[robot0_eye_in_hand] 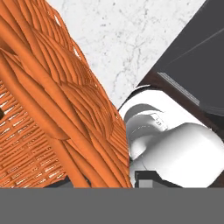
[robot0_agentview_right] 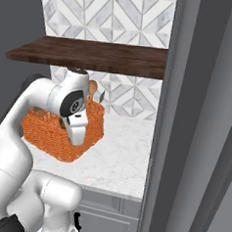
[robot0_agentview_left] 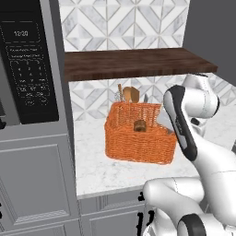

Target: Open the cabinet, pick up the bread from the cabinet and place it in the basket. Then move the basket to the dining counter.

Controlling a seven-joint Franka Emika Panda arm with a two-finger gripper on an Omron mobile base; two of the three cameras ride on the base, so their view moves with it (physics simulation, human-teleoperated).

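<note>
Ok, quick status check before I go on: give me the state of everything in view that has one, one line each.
basket: upright on the marble worktop, bread inside.
bread: lying in the basket, near its back wall.
gripper: at the basket's right rim, fingertips hidden, open or shut cannot be told.
wooden utensils: standing upright behind the basket.
microwave: door closed, display lit.
lower cabinet drawers: closed.
</note>
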